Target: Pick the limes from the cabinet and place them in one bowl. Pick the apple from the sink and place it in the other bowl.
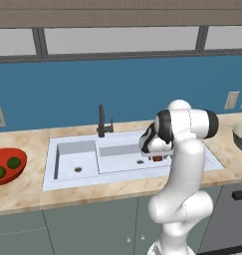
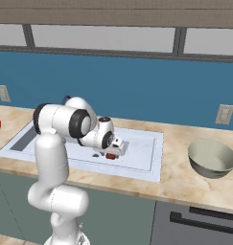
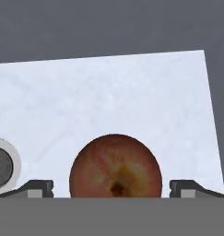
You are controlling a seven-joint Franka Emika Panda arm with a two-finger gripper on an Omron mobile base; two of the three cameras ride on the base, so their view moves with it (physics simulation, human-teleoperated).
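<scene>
Left base view: white arm bends down over the pale grey-white double-basin sink (image 1: 77, 154), gripper (image 1: 156, 157) low in the right basin with a bit of the round red apple (image 1: 157, 158) at its tip. At 9 o'clock on the beige stone desk (image 1: 23, 191), the shallow glossy red bowl (image 1: 15, 168) holds two small dark green limes (image 1: 6, 168), so that half looks done.

Right base view: gripper (image 2: 110, 155) points down into the basin, apple (image 2: 110, 155) just under it; the grey-green empty bowl (image 2: 212, 158) sits at 3 o'clock on the desk, likely the apple's target.

Hand view: apple (image 3: 115, 166) at 6 o'clock, centred between the two dark fingertips (image 3: 37, 188), which stand wide and apart from it, straddling for a grasp. Round drain (image 3: 2, 163) at 9 o'clock.
</scene>
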